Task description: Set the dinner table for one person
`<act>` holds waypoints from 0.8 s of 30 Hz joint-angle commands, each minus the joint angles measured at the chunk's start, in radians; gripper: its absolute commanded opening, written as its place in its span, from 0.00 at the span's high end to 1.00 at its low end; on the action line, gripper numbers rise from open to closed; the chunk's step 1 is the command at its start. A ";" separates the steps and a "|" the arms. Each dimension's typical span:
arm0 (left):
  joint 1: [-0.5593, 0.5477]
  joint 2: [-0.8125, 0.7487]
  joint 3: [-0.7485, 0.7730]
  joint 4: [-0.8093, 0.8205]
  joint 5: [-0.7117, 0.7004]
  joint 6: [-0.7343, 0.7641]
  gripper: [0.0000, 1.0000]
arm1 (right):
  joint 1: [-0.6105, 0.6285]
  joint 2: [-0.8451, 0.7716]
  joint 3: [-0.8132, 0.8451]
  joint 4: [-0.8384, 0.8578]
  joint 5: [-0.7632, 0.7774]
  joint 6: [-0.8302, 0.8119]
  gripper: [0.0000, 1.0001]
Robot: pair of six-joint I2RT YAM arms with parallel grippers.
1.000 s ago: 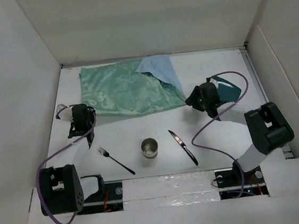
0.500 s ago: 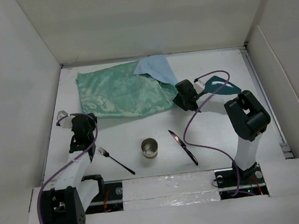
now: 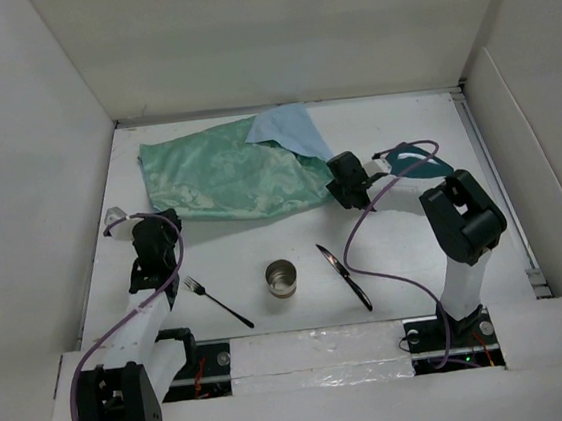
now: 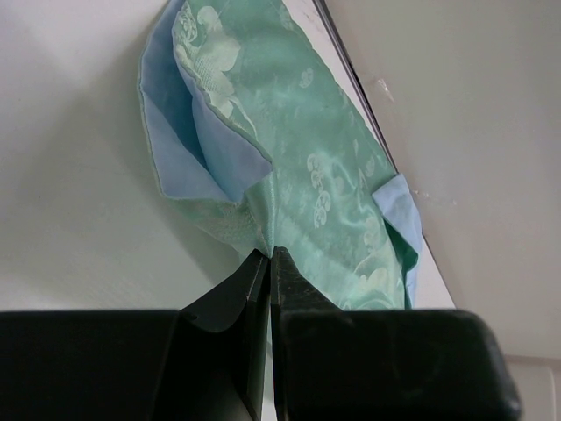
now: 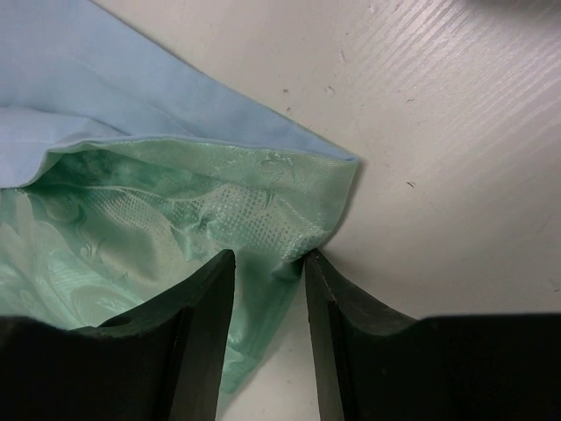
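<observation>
On the white dinner table (image 3: 416, 247) lies a mint-green patterned cloth (image 3: 228, 181), its pale blue underside (image 3: 288, 129) folded over at the back. My left gripper (image 3: 161, 221) is shut on the cloth's near left edge; in the left wrist view the jaws (image 4: 269, 254) pinch the fabric (image 4: 307, 132). At the cloth's near right corner is my right gripper (image 3: 337, 196). Its jaws (image 5: 267, 259) stand apart around that corner (image 5: 289, 232), and the right fingertip (image 5: 314, 263) touches the fabric's edge.
A metal cup (image 3: 282, 279) stands near the front middle, with a fork (image 3: 217, 301) to its left and a knife (image 3: 344, 275) to its right. A dark teal plate (image 3: 427, 163) lies behind the right arm. White walls close in the table.
My right gripper has moved slightly left at the cloth's right corner, and its jaws have narrowed. The left gripper has drawn the cloth a little leftward.
</observation>
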 commanded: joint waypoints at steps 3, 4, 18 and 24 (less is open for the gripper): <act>-0.001 0.006 -0.016 0.063 0.004 0.003 1.00 | -0.009 0.013 -0.016 -0.077 0.061 0.032 0.59; -0.001 0.005 -0.016 0.063 0.003 -0.002 1.00 | -0.009 0.012 -0.016 -0.079 0.064 0.033 0.60; 0.040 -0.090 0.007 -0.028 -0.046 0.017 1.00 | -0.038 -0.076 -0.097 0.058 0.121 -0.090 1.00; 0.040 -0.125 0.145 -0.042 0.039 -0.034 1.00 | 0.030 -0.404 -0.102 0.178 0.239 -0.519 1.00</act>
